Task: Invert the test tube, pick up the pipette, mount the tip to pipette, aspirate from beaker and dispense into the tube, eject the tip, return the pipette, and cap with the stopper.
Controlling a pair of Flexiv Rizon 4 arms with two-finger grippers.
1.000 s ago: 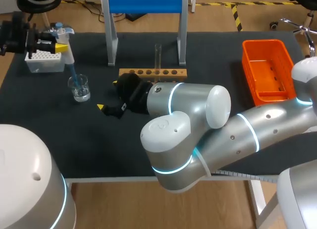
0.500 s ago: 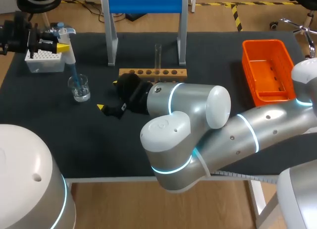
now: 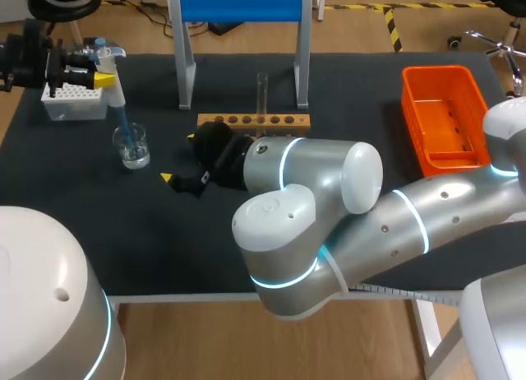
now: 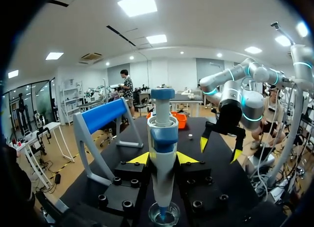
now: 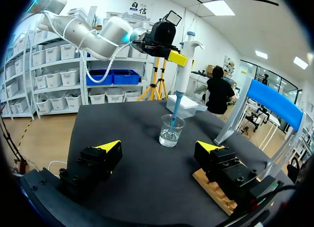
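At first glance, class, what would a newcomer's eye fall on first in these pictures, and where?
The pipette, clamped in the left gripper, stands with its blue tip inside the glass beaker at the left of the table. The bulky silver right arm fills the foreground, the right gripper open near the wooden test tube rack. A bright orange basket sits at the table's far right.

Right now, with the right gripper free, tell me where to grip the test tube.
Probably the bare glass above the rack, the right gripper coming level from the near side. The test tube stands upright, its foot in a hole, and the blue stand has its legs crowding the far side.
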